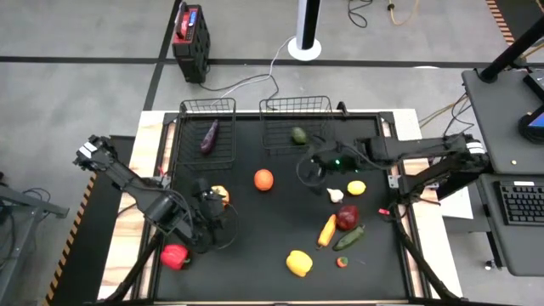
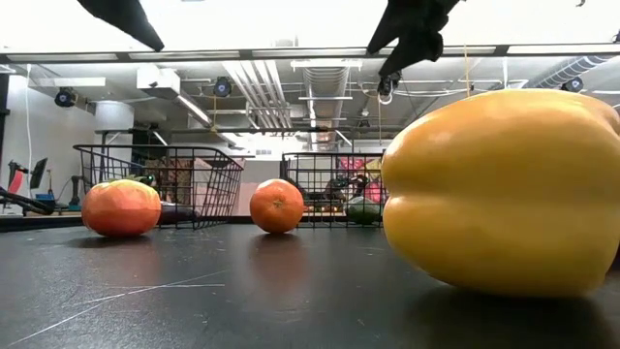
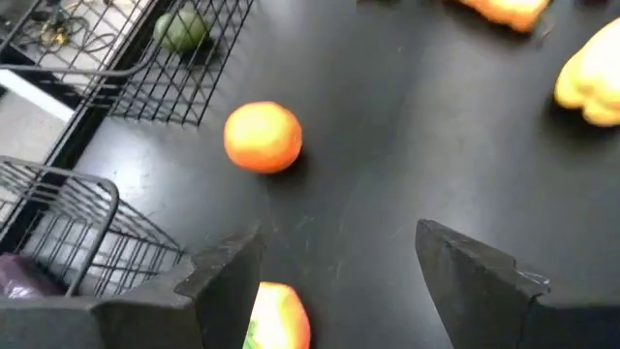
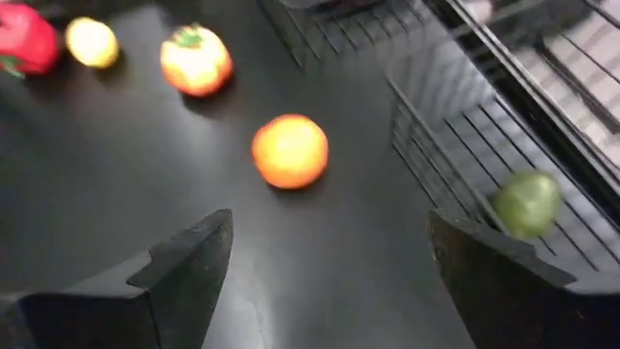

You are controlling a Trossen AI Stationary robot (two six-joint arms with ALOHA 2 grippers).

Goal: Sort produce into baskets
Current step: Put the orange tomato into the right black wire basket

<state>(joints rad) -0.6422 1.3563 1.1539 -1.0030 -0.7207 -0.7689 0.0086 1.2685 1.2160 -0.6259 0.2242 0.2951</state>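
1. Table (image 1: 280, 272): black mat; two black wire baskets at the far edge; the narrower basket (image 1: 206, 132) sits on the left, the wider basket (image 1: 295, 124) to its right
2. Narrower basket holds a purple eggplant (image 1: 209, 136); wider basket holds a green avocado (image 1: 298, 134), also seen in the right wrist view (image 4: 527, 204) behind the mesh
3. Orange (image 1: 263, 179) lies loose on the mat in front of the gap between the two baskets; apart from both grippers
4. Left gripper (image 1: 212, 206) hangs over the near-left part of the mat; fingers (image 3: 218, 281) spread apart, nothing between them; an orange-red tomato-like fruit (image 1: 220, 195) lies just beside its tips, partly seen under the left finger in the wrist view
5. Red pepper (image 1: 174, 256) lies near the left edge, nearer the front than the left gripper
6. Right gripper (image 1: 309, 167) hovers just in front of the wider basket; fingers (image 4: 189, 267) wide apart and empty; the orange lies ahead of them on the mat
7. Right-hand cluster: lemon (image 1: 356, 188); garlic (image 1: 336, 195); dark red round fruit (image 1: 347, 217); long orange pepper; cucumber (image 1: 348, 238); the orange pepper and cucumber lie either side of the red fruit
8. Yellow pepper (image 1: 298, 263) rests near the front edge; it fills the right of the low view (image 2: 504, 189)
9. A small red-and-green piece (image 1: 342, 262) lies right of the yellow pepper; kind not discernible
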